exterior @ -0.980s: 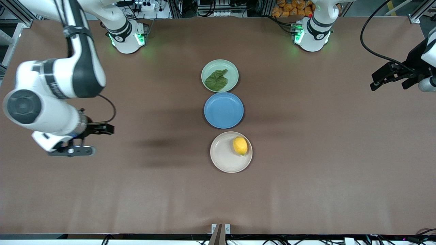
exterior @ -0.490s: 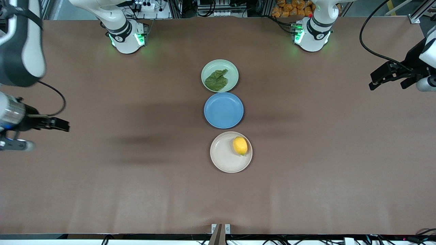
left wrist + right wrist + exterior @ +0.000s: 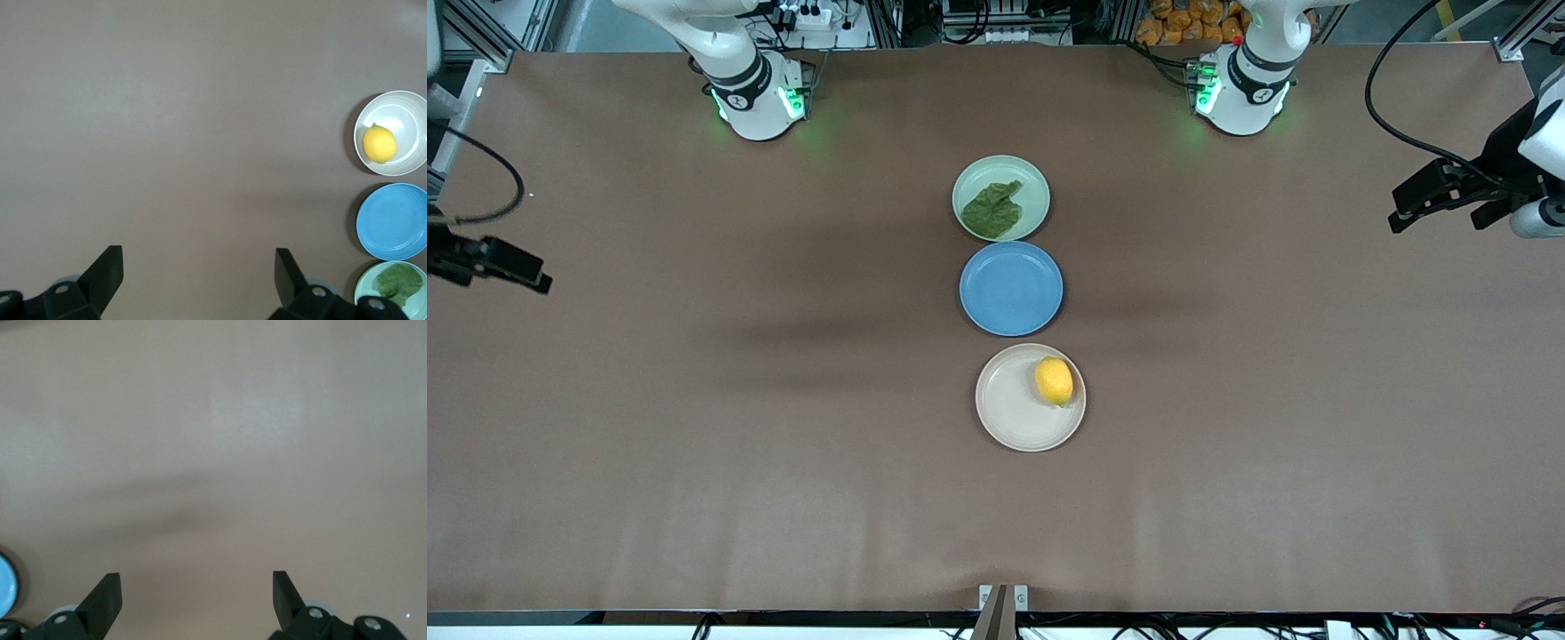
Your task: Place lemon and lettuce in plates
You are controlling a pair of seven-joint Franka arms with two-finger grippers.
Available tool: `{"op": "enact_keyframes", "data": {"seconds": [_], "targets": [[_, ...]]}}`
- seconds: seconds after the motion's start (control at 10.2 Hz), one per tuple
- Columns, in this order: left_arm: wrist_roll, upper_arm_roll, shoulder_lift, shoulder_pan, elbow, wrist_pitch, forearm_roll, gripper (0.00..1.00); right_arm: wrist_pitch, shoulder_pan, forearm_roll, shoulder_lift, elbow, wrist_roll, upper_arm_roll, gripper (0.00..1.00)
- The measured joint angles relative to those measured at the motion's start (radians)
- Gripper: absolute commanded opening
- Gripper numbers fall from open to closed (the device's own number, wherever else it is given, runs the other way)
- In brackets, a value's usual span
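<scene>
The yellow lemon lies in the beige-white plate, toward one side of it. The dark green lettuce lies in the pale green plate, nearest the robots' bases. My left gripper hangs open and empty over bare table at the left arm's end. My right gripper is open and empty over bare table at the right arm's end, mostly cut off in the front view.
A blue plate with nothing in it sits between the two other plates, the three forming a row down the middle of the brown table. Both robot bases stand along the table's edge farthest from the front camera.
The right arm has swung away from the plates toward its own end of the table, until its forearm is mostly out of the front view. The left gripper has barely shifted. Lemon and lettuce have not moved.
</scene>
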Motion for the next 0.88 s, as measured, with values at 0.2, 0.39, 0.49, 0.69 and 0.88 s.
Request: {"op": "enact_keyframes", "data": {"seconds": [0.2, 0.39, 0.49, 0.69, 0.88], "targets": [[0.000, 0.000, 0.000, 0.000, 0.000, -0.002, 0.000, 1.00, -0.033, -0.008, -0.001, -0.047, -0.001, 0.062, 0.044, 1.00], [0.000, 0.000, 0.000, 0.000, 0.000, -0.002, 0.000, 1.00, -0.031, -0.031, -0.002, -0.060, -0.001, 0.053, 0.048, 1.00], [0.000, -0.001, 0.000, 0.000, 0.000, -0.002, 0.000, 1.00, -0.024, -0.051, -0.002, -0.059, -0.005, -0.012, 0.048, 1.00], [0.000, -0.002, 0.000, 0.000, 0.000, -0.002, 0.000, 1.00, -0.011, -0.065, -0.002, -0.059, -0.009, -0.110, 0.048, 1.00], [0.000, -0.001, 0.000, 0.000, 0.001, -0.002, 0.000, 1.00, -0.001, -0.065, -0.005, -0.059, -0.011, -0.124, 0.052, 1.00]]}}
